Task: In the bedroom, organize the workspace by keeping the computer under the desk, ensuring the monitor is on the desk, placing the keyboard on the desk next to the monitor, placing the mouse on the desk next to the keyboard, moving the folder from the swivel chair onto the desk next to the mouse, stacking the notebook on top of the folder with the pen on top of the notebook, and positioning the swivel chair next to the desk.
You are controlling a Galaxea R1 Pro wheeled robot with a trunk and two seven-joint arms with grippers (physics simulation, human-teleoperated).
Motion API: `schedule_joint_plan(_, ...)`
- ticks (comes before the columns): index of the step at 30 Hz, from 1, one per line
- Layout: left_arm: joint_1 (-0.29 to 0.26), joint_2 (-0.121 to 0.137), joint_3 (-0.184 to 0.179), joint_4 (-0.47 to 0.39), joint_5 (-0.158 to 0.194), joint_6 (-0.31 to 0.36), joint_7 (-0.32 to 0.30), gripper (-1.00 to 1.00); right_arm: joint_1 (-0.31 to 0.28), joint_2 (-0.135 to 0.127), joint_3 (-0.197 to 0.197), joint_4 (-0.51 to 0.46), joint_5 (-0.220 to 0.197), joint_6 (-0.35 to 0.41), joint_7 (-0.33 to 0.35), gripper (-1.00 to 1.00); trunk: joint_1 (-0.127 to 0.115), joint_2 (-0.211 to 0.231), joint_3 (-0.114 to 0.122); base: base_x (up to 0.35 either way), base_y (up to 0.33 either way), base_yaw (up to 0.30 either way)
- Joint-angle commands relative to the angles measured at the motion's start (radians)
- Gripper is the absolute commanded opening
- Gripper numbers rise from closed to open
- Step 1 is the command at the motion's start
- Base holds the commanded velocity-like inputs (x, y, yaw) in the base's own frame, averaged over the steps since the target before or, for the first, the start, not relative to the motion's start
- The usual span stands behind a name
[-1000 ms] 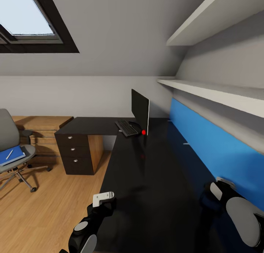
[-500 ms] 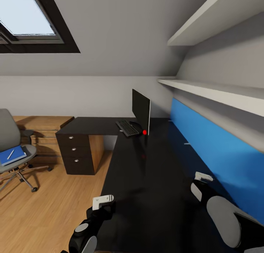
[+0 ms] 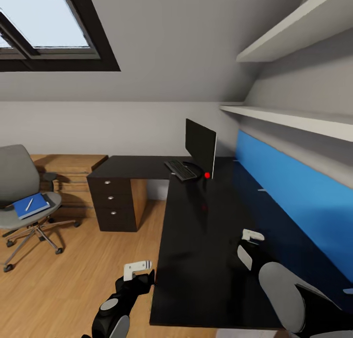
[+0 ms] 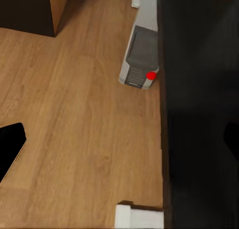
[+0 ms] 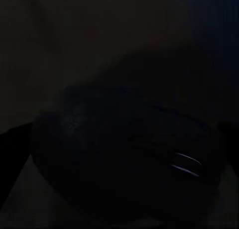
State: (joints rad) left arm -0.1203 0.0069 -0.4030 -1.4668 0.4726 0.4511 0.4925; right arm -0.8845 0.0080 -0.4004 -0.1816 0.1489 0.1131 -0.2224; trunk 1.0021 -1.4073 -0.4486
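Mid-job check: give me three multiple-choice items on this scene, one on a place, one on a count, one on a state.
1. Where is the blue folder? A on the floor; B on the swivel chair seat; C on a shelf.
2. Knobs on the drawer unit? A two; B three; C five.
3. The monitor is: A upright on the desk; B face down; C on the floor.
B: it rests on the seat. B: three knobs, stacked. A: it stands edge-on by the wall.
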Motion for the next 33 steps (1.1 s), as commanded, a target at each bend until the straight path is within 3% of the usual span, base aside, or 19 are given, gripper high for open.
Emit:
schedule_joint_plan(1, -0.001, 0.001, -0.002, -0.001, 0.009, 0.001, 0.009, 1.0, -0.001, 0.003, -0.005, -0.002, 0.011, 0.008, -0.003, -1.0, 0.0, -0.001, -0.001, -0.078, 0.316, 0.0)
schedule_joint_plan(6, -0.001, 0.001, -0.002, -0.001, 0.01, 0.001, 0.009, 1.0, -0.001, 0.011, -0.006, 0.0, 0.011, 0.008, -0.006, -1.0, 0.0, -0.001, -0.001, -0.078, 0.317, 0.009)
schedule_joint_plan(7, -0.001, 0.001, -0.002, -0.001, 0.01, 0.001, 0.009, 1.0, 0.001, 0.03, -0.006, 0.0, 0.012, 0.007, -0.008, -1.0, 0.0, -0.001, -0.001, -0.078, 0.317, 0.267)
schedule_joint_plan(15, -0.001, 0.001, -0.002, -0.001, 0.009, -0.003, 0.009, 1.0, 0.001, 0.032, -0.005, -0.001, 0.013, 0.007, -0.006, -1.0, 0.0, -0.001, -0.001, -0.095, 0.26, 0.084)
schedule_joint_plan(27, -0.001, 0.001, -0.002, -0.001, 0.009, -0.003, 0.009, 1.0, 0.001, 0.031, -0.005, -0.002, 0.014, 0.007, -0.007, -1.0, -0.046, 0.083, 0.036, -0.167, 0.114, 0.004)
schedule_joint_plan(33, -0.001, 0.001, -0.002, -0.001, 0.009, -0.003, 0.008, 1.0, 0.001, 0.032, -0.005, -0.001, 0.014, 0.007, -0.009, -1.0, -0.069, 0.125, 0.055, -0.182, 0.145, 0.163)
